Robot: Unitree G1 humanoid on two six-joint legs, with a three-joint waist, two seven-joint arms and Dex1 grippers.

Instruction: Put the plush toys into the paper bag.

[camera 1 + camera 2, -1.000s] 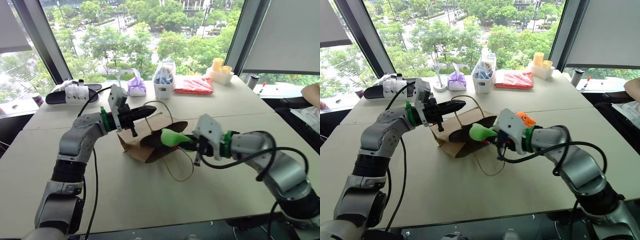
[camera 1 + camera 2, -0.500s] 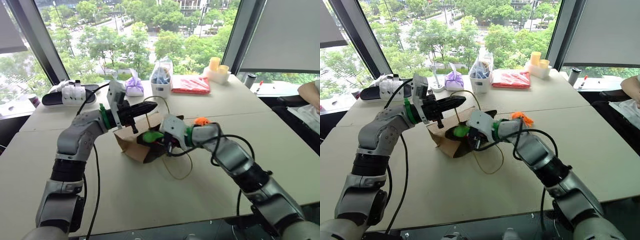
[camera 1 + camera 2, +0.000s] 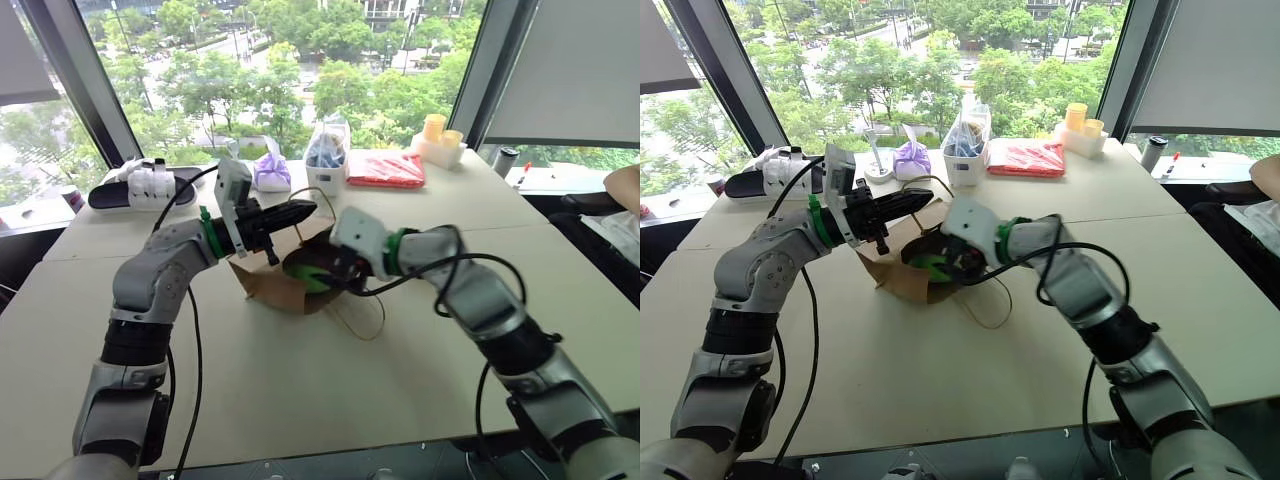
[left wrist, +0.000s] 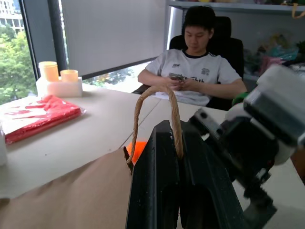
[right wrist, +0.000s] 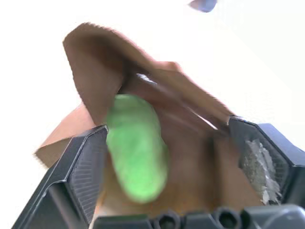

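While the left gripper (image 4: 178, 157) stayed clamped on one cord handle (image 4: 157, 109) of the one paper bag (image 3: 275, 280) on the tabletop (image 3: 300, 390), the right gripper (image 5: 174, 157) gaped at the bag's mouth, one green plush toy (image 5: 138, 145) inside; one orange plush toy (image 4: 138, 149) lay beyond the bag.

Green plush toy (image 5: 137, 145) inside paper bag (image 5: 186, 129).
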